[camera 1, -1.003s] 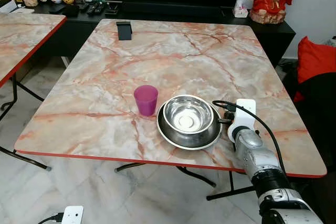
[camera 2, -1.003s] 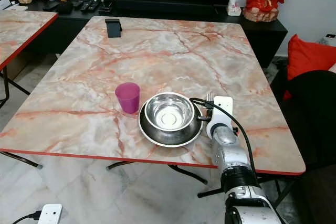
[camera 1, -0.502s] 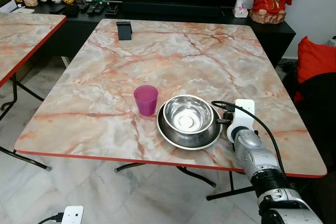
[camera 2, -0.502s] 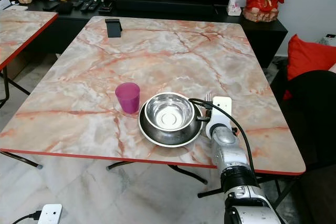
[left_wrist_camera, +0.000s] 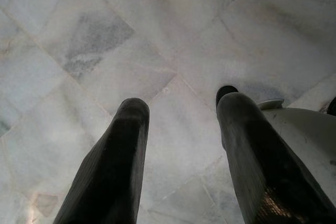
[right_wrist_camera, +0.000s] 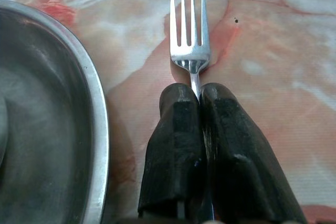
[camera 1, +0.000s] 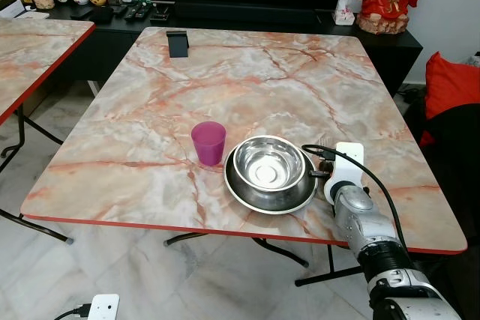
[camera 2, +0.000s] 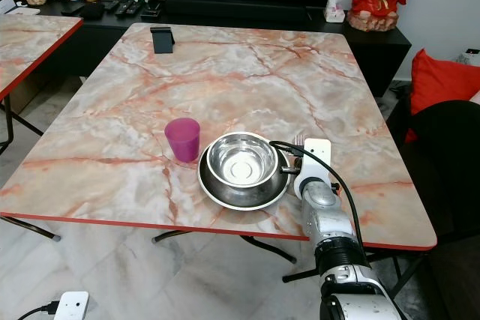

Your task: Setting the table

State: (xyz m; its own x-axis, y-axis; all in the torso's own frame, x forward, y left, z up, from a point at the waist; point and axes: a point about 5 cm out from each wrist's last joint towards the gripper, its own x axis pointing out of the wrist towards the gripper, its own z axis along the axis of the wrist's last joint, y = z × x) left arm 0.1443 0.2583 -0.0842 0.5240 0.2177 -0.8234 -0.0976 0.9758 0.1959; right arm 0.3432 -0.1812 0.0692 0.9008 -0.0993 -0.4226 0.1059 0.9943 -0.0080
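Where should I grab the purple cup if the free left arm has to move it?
Take the purple cup by its side wall, from its open left side. It stands upright with the mouth up and tapers downward, so grip near the rim. The steel bowl crowds its right, where the right end effector holds the fork.

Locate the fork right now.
The fork is clamped in the right gripper, just above the table, right of the steel plate and bowl.
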